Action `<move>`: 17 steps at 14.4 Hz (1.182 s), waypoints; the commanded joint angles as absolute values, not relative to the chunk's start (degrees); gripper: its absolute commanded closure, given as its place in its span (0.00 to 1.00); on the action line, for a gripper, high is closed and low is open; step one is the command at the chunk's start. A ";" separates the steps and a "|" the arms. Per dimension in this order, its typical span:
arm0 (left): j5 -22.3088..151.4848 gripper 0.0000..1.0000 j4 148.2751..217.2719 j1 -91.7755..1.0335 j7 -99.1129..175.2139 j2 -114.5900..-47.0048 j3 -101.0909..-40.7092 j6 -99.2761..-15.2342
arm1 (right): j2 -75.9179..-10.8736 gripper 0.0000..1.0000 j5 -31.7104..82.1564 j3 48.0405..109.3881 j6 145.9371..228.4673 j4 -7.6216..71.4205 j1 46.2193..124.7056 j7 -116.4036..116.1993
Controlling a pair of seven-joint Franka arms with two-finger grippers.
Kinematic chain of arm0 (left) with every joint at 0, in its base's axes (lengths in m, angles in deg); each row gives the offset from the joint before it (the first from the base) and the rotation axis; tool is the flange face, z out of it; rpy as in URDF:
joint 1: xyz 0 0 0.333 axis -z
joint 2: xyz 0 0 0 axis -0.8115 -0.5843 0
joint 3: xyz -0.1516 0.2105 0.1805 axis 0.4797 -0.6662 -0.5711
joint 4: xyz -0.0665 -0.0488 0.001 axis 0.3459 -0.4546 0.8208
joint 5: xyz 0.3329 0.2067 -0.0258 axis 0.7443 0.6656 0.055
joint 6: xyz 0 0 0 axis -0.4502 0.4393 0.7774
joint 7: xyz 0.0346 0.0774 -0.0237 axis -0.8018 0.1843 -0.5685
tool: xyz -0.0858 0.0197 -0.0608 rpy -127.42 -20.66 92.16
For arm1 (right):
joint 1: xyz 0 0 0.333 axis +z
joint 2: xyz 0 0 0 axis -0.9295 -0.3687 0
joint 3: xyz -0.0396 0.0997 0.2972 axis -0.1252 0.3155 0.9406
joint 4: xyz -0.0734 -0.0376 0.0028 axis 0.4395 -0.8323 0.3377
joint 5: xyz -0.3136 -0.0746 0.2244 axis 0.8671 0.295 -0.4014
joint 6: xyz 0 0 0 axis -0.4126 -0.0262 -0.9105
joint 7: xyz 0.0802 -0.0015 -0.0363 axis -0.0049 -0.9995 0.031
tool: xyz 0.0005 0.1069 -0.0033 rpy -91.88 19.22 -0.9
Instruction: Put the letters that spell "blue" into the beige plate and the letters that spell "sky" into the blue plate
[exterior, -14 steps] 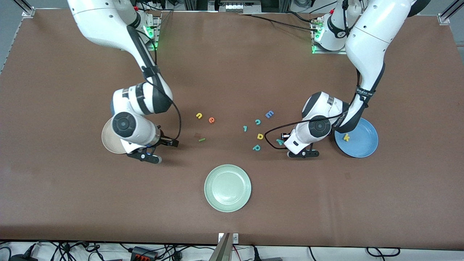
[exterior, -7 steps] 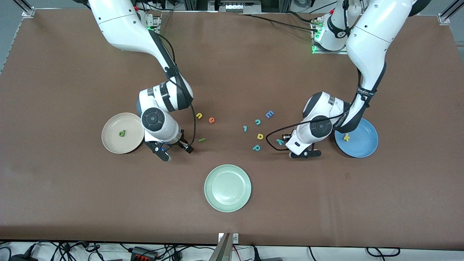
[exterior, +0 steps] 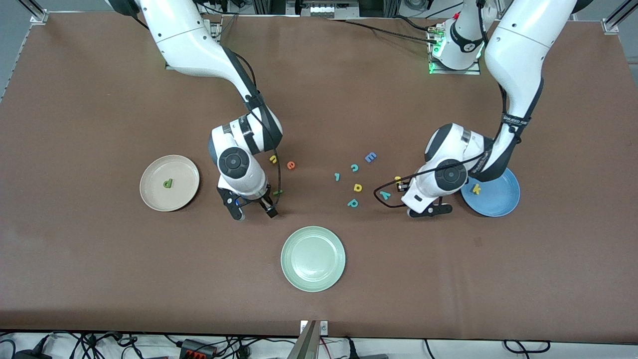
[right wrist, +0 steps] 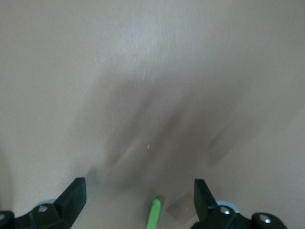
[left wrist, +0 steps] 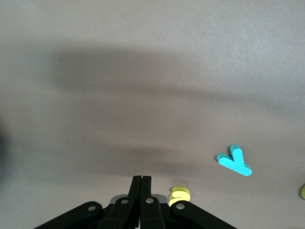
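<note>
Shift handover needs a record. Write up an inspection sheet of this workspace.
Surface: brown table, flat.
Job's things: dark green b on beige plate; yellow k on blue plate; yellow u, orange e, green l, yellow s, teal y on table.
Clutter: pale green plate, blue E, teal c, teal p.
Grippers: left gripper shut, yellow s beside it, not gripped; right gripper open by green l.
Cables: black wrist cable loops by teal y.
Surroundings: cable tangle below table edge.
</note>
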State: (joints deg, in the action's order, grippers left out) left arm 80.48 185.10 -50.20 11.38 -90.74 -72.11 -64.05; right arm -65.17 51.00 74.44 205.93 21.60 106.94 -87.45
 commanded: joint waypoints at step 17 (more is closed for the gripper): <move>80.61 0.50 191.96 -50.64 14.97 -90.94 -67.60 -72.62 | -66.60 0.74 46.95 73.88 205.97 20.50 109.50 -89.43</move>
